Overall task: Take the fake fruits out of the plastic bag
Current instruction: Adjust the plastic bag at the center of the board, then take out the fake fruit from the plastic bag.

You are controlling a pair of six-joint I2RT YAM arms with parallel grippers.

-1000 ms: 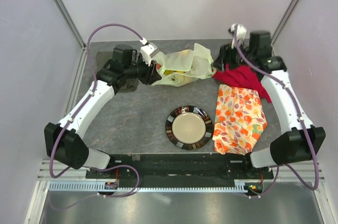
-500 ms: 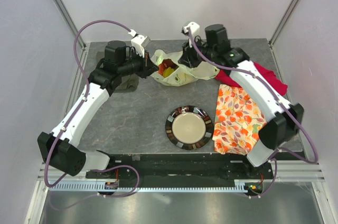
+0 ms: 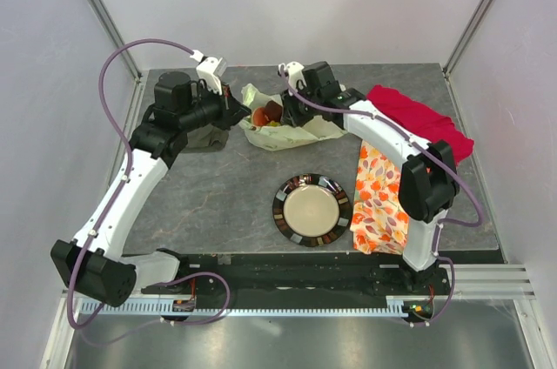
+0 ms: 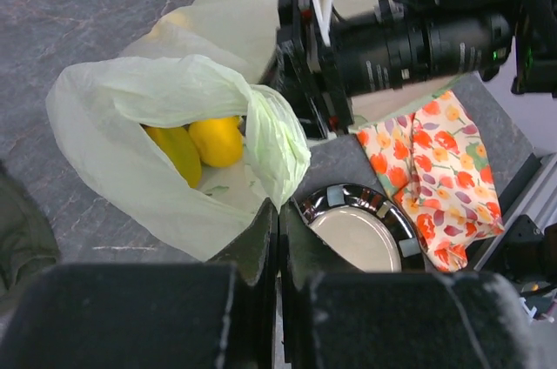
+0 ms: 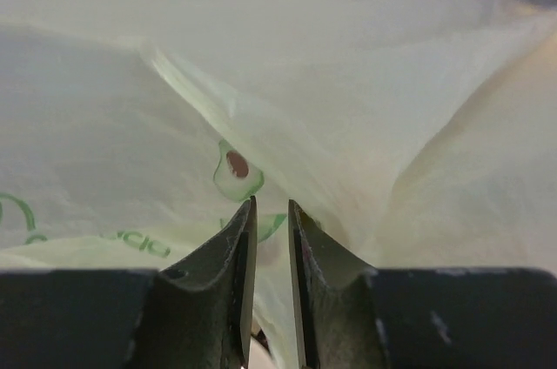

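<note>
The left arm [image 3: 130,182] is stretched up the table, its wrist turned inward. The left gripper [image 4: 278,225] is clamped on the rim of the plastic bag [image 4: 130,95], whose mouth gapes just ahead of the jaws. Yellow fake fruits [image 4: 213,140] are seen inside. The right arm [image 3: 383,130] is folded across leftward. The right gripper [image 5: 270,212] is pressed against bag film, its jaws a narrow slit apart; whether film is pinched cannot be told.

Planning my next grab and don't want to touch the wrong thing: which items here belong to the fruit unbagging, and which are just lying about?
Part of the job:
plastic bag
inside it: yellow lemon, yellow-green fruit, dark red fruit

Just lying about:
dark-rimmed plate
orange-flowered cloth
red cloth
olive-grey cloth
</note>
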